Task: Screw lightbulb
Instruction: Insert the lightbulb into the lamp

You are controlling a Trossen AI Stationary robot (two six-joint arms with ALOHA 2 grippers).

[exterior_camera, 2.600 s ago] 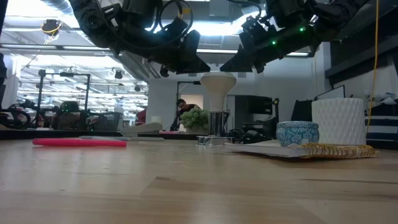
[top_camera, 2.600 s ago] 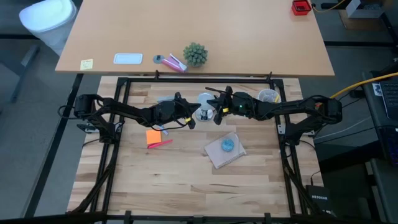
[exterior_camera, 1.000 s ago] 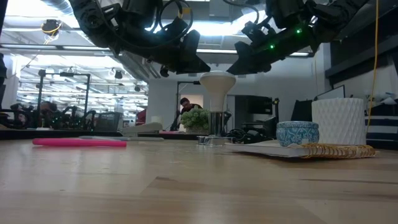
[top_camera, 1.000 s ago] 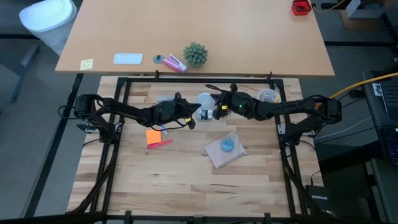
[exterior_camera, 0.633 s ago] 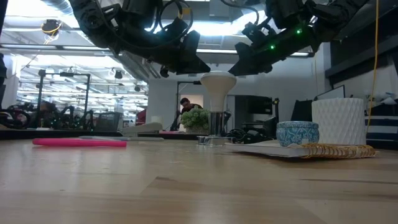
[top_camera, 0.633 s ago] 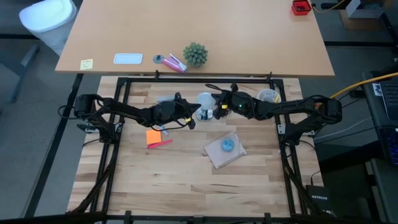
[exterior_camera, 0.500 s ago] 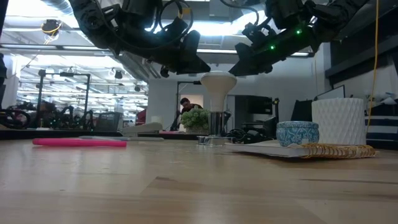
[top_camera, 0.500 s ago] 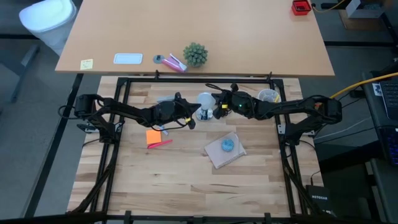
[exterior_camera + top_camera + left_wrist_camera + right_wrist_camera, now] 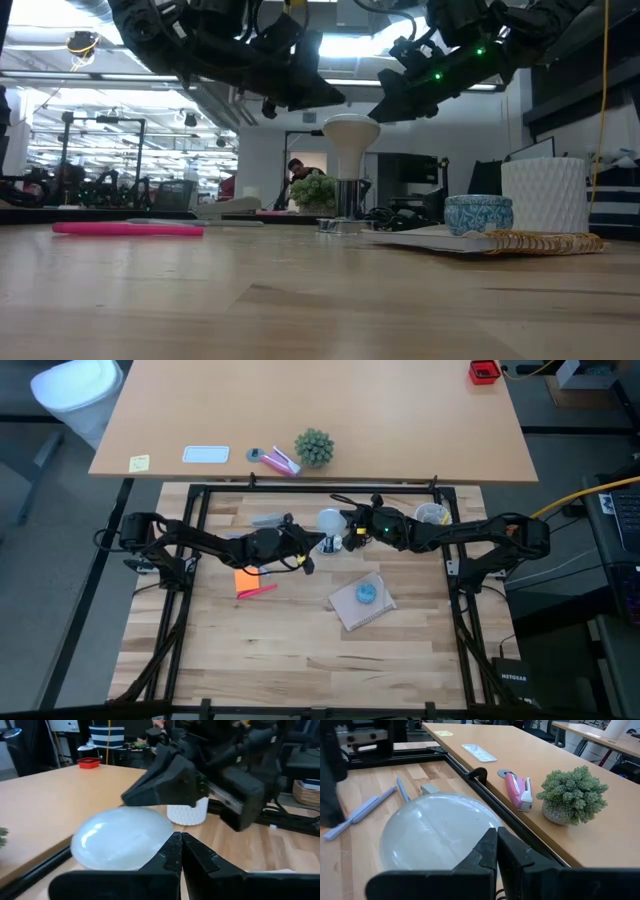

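Note:
The frosted white lightbulb (image 9: 350,132) stands upright, its base in the shiny metal socket (image 9: 347,203) at the table's far middle; it also shows in the high view (image 9: 329,520). My left gripper (image 9: 318,542) is shut and hovers just above and left of the bulb's dome (image 9: 120,842). My right gripper (image 9: 350,530) is shut, its tips close to the dome's upper right side (image 9: 432,837). In the low view the left gripper (image 9: 335,101) and the right gripper (image 9: 378,115) flank the bulb's top. My right gripper's shut fingertips (image 9: 381,112) stand at the upper right edge of the bulb's dome, slanting down from the table's right. I cannot tell whether they touch it. My left gripper touches nothing.
A notebook with a small blue round blob (image 9: 366,593) lies near the table's middle right. An orange note (image 9: 248,579) and a pink pen (image 9: 257,591) lie left of it. A white cup (image 9: 431,514) stands at the far right, and grey pens (image 9: 265,520) lie far left of the bulb.
My left gripper has risen a little and shifted toward the table's right, closer over the bulb's top. The bulb has kept still, and my right gripper has shifted and turned a little.

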